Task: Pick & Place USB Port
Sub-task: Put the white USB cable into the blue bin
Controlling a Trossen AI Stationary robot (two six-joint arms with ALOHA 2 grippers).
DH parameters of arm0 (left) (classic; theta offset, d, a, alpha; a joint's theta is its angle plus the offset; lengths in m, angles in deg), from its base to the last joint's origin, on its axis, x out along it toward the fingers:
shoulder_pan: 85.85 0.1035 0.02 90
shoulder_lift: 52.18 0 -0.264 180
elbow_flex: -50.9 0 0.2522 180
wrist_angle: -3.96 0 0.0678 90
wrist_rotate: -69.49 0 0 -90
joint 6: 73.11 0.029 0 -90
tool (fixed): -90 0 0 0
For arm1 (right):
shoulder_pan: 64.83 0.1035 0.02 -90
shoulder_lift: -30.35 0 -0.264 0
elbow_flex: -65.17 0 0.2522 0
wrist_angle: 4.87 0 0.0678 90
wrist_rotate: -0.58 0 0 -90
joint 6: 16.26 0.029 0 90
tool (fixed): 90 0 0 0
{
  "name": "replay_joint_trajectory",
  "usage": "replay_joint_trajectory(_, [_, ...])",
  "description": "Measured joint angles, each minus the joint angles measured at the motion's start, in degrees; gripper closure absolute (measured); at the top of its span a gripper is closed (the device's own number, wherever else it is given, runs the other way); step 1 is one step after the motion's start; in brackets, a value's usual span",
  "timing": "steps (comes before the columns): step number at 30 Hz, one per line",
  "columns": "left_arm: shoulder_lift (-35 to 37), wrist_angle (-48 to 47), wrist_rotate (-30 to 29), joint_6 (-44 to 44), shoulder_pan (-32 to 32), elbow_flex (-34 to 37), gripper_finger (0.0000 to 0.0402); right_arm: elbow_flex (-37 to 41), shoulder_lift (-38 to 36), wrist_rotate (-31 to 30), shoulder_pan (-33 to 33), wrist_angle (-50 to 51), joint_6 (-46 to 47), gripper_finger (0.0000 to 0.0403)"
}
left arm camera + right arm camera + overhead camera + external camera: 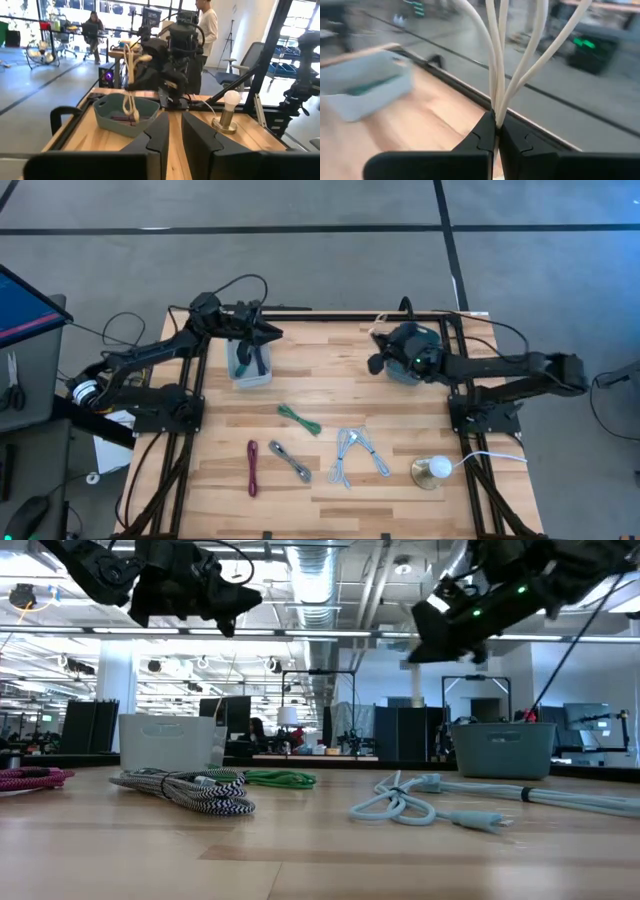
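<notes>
Right claw point(496, 131) raised beside the right bin point(403, 370) near the counter's point(400, 490) far right corner, pinched shut on a white cable point(496, 65). Cable loops gripped at the fingertips; in the left wrist view the cable point(131, 82) hangs with its long axis vertical, lower loop reaching toward the bin's point(125, 114) opening. Bin judged to the right of the held cable, so the coming move reads as a shift right over the bin and release; exact clearance above the rim not determinable.

Left claw point(268, 333) hovering above the left bin point(249, 364) near the far left corner, fingers point(160, 137) narrow with a slim gap, nothing between them.

Remaining on the counter toward the near edge: green cable point(298, 418), magenta cable point(252, 467), striped cable point(289, 461), pale blue cables point(355, 452), lamp point(436, 470).
</notes>
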Motion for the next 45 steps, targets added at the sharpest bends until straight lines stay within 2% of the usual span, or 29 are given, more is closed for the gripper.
replay_joint_trajectory(3, [1.26, -2.49, -0.02, 0.38, 0.0, 0.02, 0.0356, -0.01, -5.31, -5.86, 0.11, 11.38, 5.59, 0.0403])
replay_joint_trajectory(6, [1.76, -3.93, -0.03, 0.43, 0.0, 0.02, 0.0357, -0.01, -10.02, -7.91, -0.1, 22.01, 12.07, 0.0403])
replay_joint_trajectory(13, [1.76, -4.17, -0.04, 0.65, 0.0, 0.04, 0.0355, -0.01, -15.42, -8.16, -0.4, 38.97, 23.53, 0.0403])
replay_joint_trajectory(20, [1.74, -4.47, -0.04, 0.66, 0.0, 0.04, 0.0359, -0.01, -14.84, -4.73, -2.78, 50.54, 32.38, 0.0403])
replay_joint_trajectory(32, [1.74, -5.29, -0.04, 0.66, 0.02, 0.04, 0.0362, -0.01, -8.41, -1.74, -7.22, 52.78, 33.89, 0.04])
replay_joint_trajectory(45, [1.72, -5.68, -0.04, 0.66, 0.02, 0.04, 0.0363, -0.05, -6.22, -1.96, -8.0, 50.8, 33.7, 0.031])
